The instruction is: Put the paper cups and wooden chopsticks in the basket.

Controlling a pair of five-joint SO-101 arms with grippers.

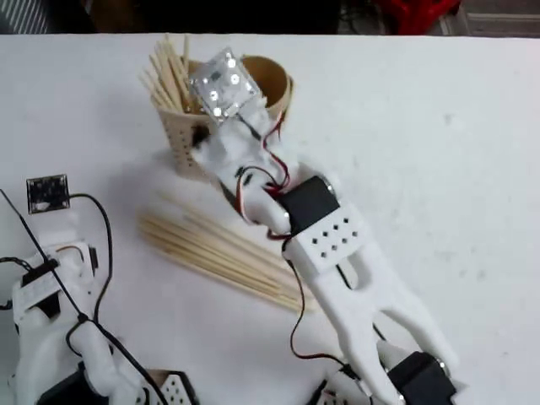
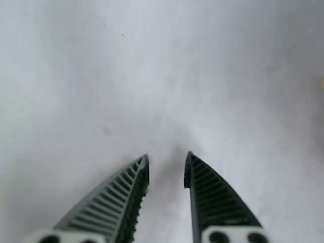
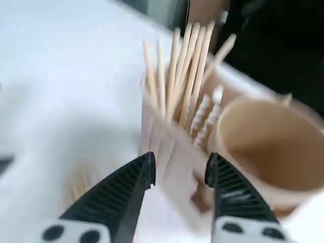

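Note:
A cream perforated basket [image 1: 184, 139] stands at the back of the white table and holds upright wooden chopsticks [image 1: 166, 74] and a brown paper cup [image 1: 272, 82]. More chopsticks [image 1: 221, 251] lie in a loose pile on the table in front of it. My right gripper [image 3: 178, 174] hovers open just before the basket [image 3: 174, 157], nothing between its fingers; the cup [image 3: 271, 147] and the standing chopsticks [image 3: 185, 76] are close ahead. My left gripper [image 2: 166, 164] sits slightly open over bare table at the near left.
The right arm [image 1: 337, 253] stretches diagonally from the front edge over the end of the chopstick pile. The left arm's base and cables [image 1: 59, 295] occupy the near left corner. Dark room edge lies behind the table.

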